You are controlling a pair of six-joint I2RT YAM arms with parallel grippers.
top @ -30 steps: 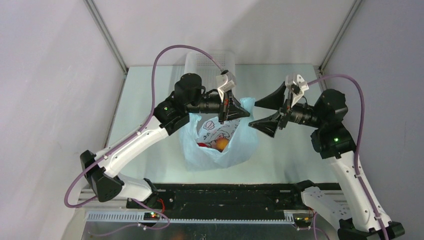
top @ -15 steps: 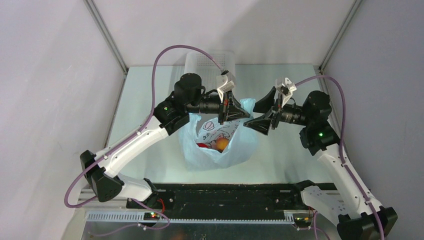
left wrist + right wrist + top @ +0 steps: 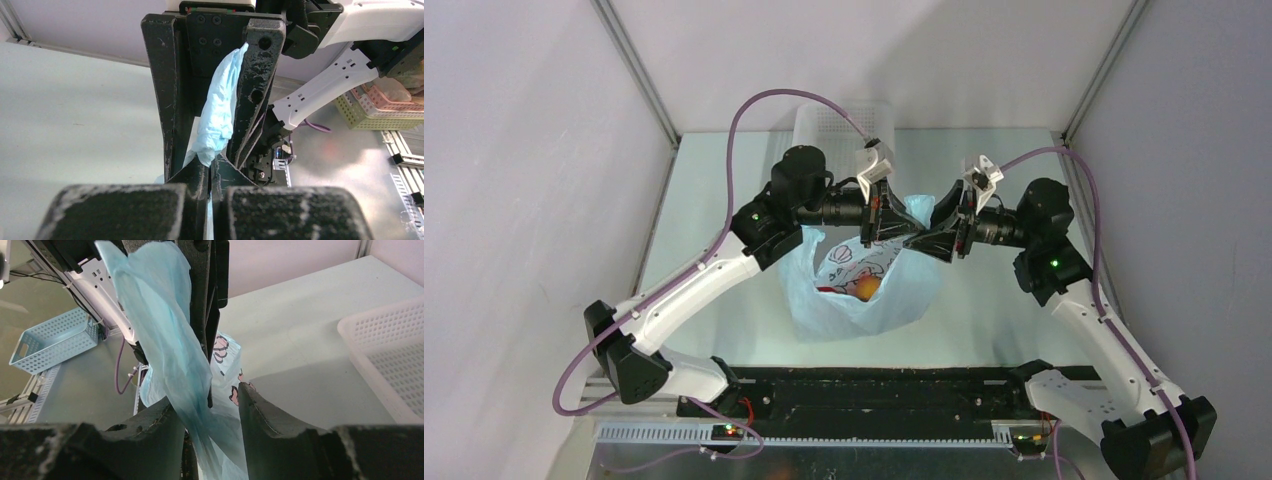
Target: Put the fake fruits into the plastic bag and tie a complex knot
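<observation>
Leftward the right gripper [image 3: 927, 238] had come, jaws narrowed yet apart around a raised handle of the light-blue plastic bag [image 3: 854, 308]; the left gripper [image 3: 892, 223] pinched that handle tight. Below, fake fruits [image 3: 865, 290] lay inside.

The thin light-blue bag [image 3: 854, 312] sat slumped and open, its mouth gaping upward, with pink and black cartoon prints showing on the inner wall. Down inside, an orange-peach fruit [image 3: 868, 290] lay right beside a red fruit [image 3: 828, 291], both only partly in sight. The bag's handle [image 3: 218, 112] was drawn up taut into a crumpled, gathered strip above its far right corner.
</observation>
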